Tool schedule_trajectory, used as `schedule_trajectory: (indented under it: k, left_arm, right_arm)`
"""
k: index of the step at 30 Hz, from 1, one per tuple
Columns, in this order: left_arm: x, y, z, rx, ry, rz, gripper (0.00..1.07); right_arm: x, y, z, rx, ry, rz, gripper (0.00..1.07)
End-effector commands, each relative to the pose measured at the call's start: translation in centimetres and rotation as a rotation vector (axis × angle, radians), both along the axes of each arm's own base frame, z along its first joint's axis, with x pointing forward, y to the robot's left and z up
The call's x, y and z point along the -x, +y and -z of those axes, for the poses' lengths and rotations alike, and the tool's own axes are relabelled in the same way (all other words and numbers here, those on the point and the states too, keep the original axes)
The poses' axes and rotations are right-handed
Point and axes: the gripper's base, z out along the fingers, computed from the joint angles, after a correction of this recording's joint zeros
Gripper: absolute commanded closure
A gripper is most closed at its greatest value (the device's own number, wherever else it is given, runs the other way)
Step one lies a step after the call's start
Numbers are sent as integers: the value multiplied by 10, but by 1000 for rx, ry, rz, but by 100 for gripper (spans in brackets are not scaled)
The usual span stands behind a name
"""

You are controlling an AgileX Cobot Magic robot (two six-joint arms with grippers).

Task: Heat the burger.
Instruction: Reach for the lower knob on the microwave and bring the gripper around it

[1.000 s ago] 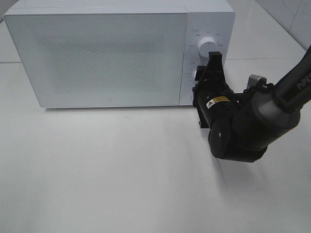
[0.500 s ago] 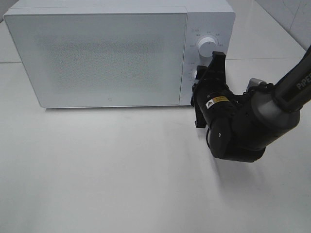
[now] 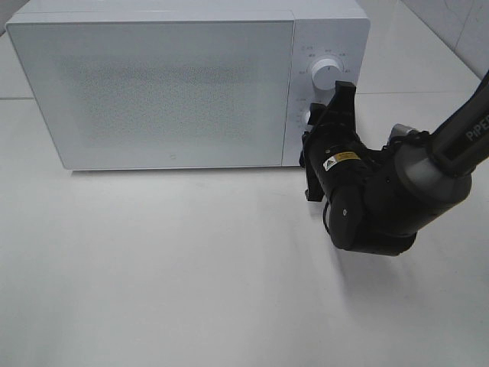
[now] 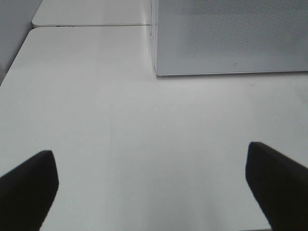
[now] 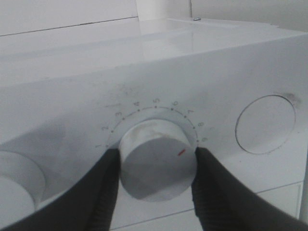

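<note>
White table (image 3: 153, 267), microwave (image 3: 168, 84) sitting at 12 o'clock with its frosted door shut, so there's no telling where the burger is. Right arm (image 3: 451, 145), lettered "PiPER", comes in from 3 o'clock. Left gripper (image 4: 151, 185) hangs spread wide over the table. Right gripper (image 5: 156, 159) is clamped on the lower knob (image 5: 154, 168), scale 1 to 9, red tick near 8–9. Upper knob (image 3: 326, 73) is free. The wrist has a small yellow warning sticker (image 3: 340, 158).

One microwave (image 3: 168, 84), two knobs (image 3: 326, 74) (image 5: 156, 159), two pincers (image 4: 151, 171) (image 5: 156, 156), one table (image 3: 153, 267)
</note>
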Motion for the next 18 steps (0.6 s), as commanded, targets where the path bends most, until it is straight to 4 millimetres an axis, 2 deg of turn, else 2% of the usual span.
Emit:
schedule_trajectory:
  k: [1, 18]
  left_arm:
    - [2, 0, 1, 7, -17, -4, 9]
    - [2, 0, 1, 7, -17, -4, 9]
  right_arm:
    - [-5, 25, -33, -30, -249, -160, 107]
    - [-6, 17, -31, -132, -222, -63, 107]
